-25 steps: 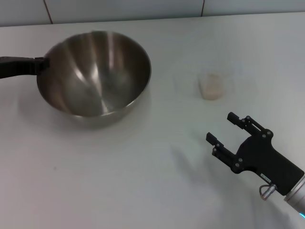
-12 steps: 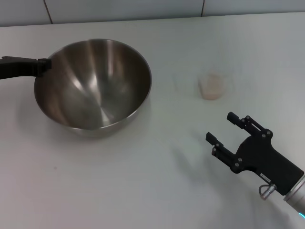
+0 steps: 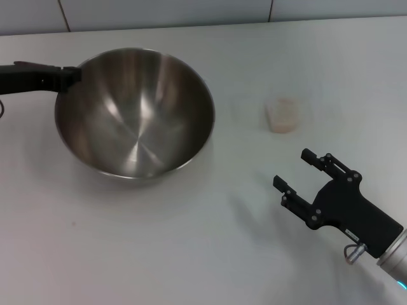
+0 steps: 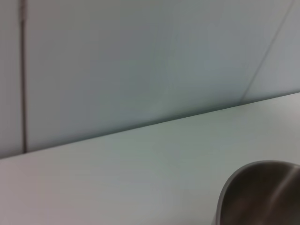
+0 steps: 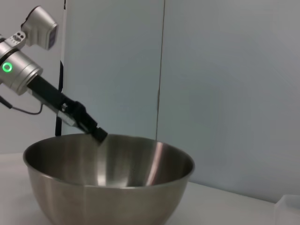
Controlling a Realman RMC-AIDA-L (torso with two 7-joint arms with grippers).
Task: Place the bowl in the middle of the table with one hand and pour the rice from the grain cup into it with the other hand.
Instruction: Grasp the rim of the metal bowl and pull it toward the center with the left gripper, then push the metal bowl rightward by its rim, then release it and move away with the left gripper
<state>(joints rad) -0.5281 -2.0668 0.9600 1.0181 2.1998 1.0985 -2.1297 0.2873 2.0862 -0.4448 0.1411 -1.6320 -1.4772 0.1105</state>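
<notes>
The steel bowl (image 3: 137, 117) sits left of centre on the white table (image 3: 191, 254). My left gripper (image 3: 71, 75) is shut on the bowl's far left rim, its arm coming in from the left edge. The bowl also shows in the right wrist view (image 5: 108, 178), with the left gripper (image 5: 99, 135) on its rim, and in the left wrist view (image 4: 258, 192). The clear grain cup (image 3: 282, 114) with pale rice (image 3: 282, 121) in it stands upright to the bowl's right. My right gripper (image 3: 296, 171) is open and empty, low at the front right, nearer me than the cup.
A tiled wall (image 3: 191, 13) runs along the table's far edge. A corner of the clear cup (image 5: 288, 211) shows at the edge of the right wrist view.
The bowl has moved to the right, toward the table's middle, held by my left gripper. The right gripper and the cup have stayed put.
</notes>
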